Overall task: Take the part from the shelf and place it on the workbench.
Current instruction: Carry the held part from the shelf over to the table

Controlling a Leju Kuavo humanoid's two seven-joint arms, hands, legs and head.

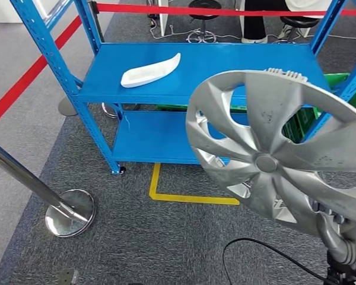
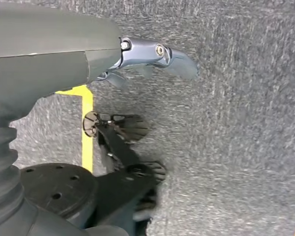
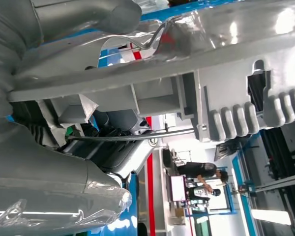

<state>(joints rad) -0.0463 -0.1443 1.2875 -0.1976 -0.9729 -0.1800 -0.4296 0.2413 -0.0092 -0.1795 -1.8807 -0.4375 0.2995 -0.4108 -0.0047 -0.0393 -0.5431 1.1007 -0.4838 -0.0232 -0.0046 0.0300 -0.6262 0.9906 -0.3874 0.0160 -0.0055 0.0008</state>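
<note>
Right hand (image 1: 335, 228) grips large silver plastic wheel cover (image 1: 275, 148), raised off the blue metal shelf (image 1: 212, 65).
Left hand (image 2: 153, 54) hangs over grey carpet, fingers apart, holding nothing (white curved part (image 1: 150, 70) lies on top shelf).

Silver multi-spoke hubcap (image 1: 275, 148), scuffed, tilted face-up, held off shelf (image 1: 203, 68), at 4 o'clock of it, by right hand (image 1: 342, 237).

Your right hand (image 1: 335, 234) grips the silver wheel cover (image 1: 275, 154), which blocks the right half of the blue shelf (image 1: 122, 89). On the top shelf, a white part (image 1: 150, 70) lies left of centre, with bare room toward the right edge. A chrome stanchion (image 1: 69, 214) stands on the carpet, left.
</note>
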